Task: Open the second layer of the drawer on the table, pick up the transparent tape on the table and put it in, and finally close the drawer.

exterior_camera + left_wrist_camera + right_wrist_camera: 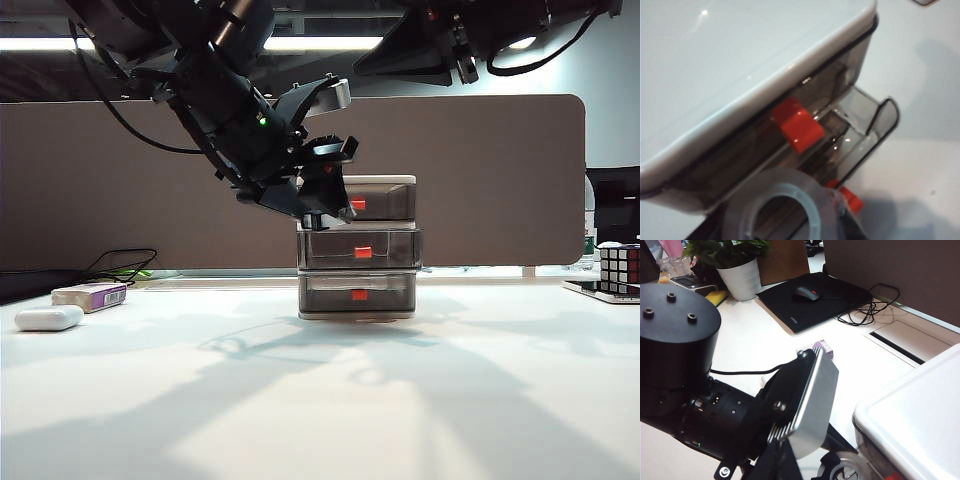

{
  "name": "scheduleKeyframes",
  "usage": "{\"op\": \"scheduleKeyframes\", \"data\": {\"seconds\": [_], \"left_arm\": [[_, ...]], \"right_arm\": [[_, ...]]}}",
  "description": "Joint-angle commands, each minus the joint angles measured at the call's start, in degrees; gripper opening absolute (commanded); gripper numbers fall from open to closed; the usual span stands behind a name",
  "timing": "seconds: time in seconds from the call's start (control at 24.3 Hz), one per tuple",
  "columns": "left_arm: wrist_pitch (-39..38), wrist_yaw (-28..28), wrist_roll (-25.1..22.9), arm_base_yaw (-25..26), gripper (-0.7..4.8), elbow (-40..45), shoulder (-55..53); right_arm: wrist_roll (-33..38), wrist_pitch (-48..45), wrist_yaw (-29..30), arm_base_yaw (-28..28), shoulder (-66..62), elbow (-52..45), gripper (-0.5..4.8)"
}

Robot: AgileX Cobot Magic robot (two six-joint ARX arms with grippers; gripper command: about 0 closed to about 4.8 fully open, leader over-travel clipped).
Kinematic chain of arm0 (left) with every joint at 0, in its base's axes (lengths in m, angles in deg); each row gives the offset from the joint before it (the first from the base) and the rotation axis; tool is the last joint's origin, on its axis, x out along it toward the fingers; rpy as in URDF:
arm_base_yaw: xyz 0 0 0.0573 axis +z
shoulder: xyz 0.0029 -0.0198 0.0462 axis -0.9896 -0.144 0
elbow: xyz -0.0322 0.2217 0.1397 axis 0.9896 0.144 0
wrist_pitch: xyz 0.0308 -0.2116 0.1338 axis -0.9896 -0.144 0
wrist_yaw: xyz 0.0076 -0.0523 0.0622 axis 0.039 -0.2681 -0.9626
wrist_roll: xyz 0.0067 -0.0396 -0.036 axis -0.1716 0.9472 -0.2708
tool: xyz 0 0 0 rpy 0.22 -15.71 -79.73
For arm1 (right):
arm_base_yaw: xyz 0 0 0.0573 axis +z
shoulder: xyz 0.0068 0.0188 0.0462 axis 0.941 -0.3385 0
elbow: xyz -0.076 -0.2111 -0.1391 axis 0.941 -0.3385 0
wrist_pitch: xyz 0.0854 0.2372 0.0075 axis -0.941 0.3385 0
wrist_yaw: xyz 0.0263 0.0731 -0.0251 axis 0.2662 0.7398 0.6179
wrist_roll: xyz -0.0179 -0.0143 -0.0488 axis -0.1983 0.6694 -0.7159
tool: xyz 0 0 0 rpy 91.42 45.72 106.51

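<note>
The drawer (357, 245) stands mid-table, white-topped with three smoky tiers. Its second layer (360, 250) is pulled out a little; in the left wrist view its clear front wall (880, 120) and red tab (852, 199) show below the top tier's tab (797, 125). My left gripper (318, 205) hovers at the unit's front, just above the open second layer, shut on the transparent tape (737, 210). The tape also shows beside the unit (842, 471). My right gripper (462, 60) hangs high at the front right, apart from everything; its jaws are unclear.
A white oval case (48, 318) and a purple-and-white box (92, 295) lie at the far left with cables (120, 265) behind them. A Rubik's cube (620, 268) sits at the right edge. The brown partition (480, 180) backs the table.
</note>
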Motion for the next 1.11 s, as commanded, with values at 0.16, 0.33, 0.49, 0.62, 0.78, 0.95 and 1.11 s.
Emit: {"op": "scheduleKeyframes", "data": {"seconds": [0.16, 0.33, 0.49, 0.62, 0.78, 0.95, 1.11], "left_arm": [[1.2, 2.03, 1.49, 0.02, 2.47, -0.57, 0.17], [1.22, 2.01, 1.46, 0.02, 3.11, -0.61, 0.17], [2.12, 1.75, 1.46, 0.02, 3.15, -0.61, -0.13], [2.43, 1.75, 1.51, 0.04, 3.13, -0.61, -0.22], [2.78, 1.53, 1.6, 0.04, 3.08, -0.61, -0.52], [2.75, 1.73, 2.1, 0.02, 3.11, -0.61, -0.5], [2.49, 2.89, 3.21, 0.02, 3.6, -0.61, -0.52]], "right_arm": [[-0.68, -0.5, 0.5, 0.07, 0.44, 0.26, -0.04], [-0.83, -0.5, 0.52, 0.07, 0.44, 0.26, -0.04], [-0.9, -0.52, 0.52, 0.07, 0.44, 0.26, -0.04], [-1.03, -0.52, 0.5, 0.07, 0.44, 0.26, -0.04], [-1.05, -0.55, 0.5, 0.07, 0.44, 0.26, -0.04], [-1.18, -0.55, 0.5, 0.07, 0.44, 0.26, -0.04], [-1.25, -0.55, 0.5, 0.07, 0.44, 0.26, -0.04]]}}
